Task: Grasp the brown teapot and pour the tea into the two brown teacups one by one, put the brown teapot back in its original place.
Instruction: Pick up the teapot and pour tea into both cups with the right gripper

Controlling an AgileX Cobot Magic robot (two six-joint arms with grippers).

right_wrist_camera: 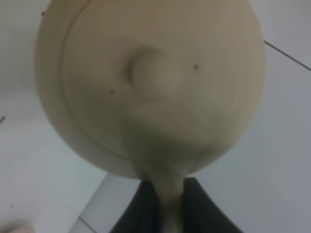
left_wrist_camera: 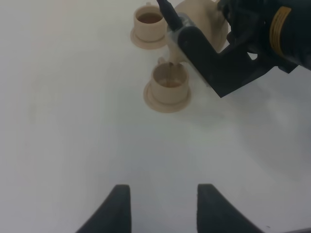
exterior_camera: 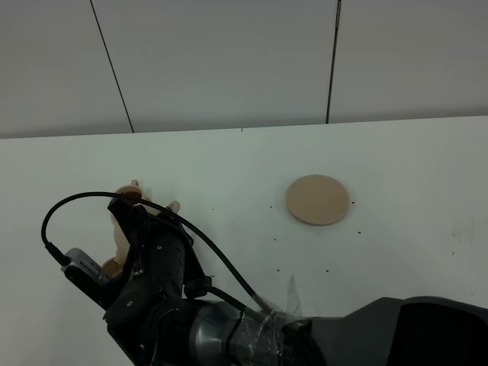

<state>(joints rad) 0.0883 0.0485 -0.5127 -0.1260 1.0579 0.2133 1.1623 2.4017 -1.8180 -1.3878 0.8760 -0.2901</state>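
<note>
Tilted teapot (left_wrist_camera: 208, 23) above the nearer teacup (left_wrist_camera: 168, 87); tea (left_wrist_camera: 149, 18) in the farther teacup (left_wrist_camera: 147, 33).

plain tan teapot (right_wrist_camera: 150, 82) in the black right gripper (right_wrist_camera: 167, 206); under it a tan cup (left_wrist_camera: 167, 92) with brown tea (left_wrist_camera: 168, 79), a second cup (left_wrist_camera: 148, 31) also tan; tan disc (exterior_camera: 318, 200), white table (exterior_camera: 229, 164).

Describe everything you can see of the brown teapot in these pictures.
The brown teapot is a squat, round pot that looks like matte tan clay. It has a round lid with a small knob. The right pincer is shut on its thin handle and holds it off the table, tipped forward. In the left wrist view its short spout hangs just above the nearer teacup.
</note>
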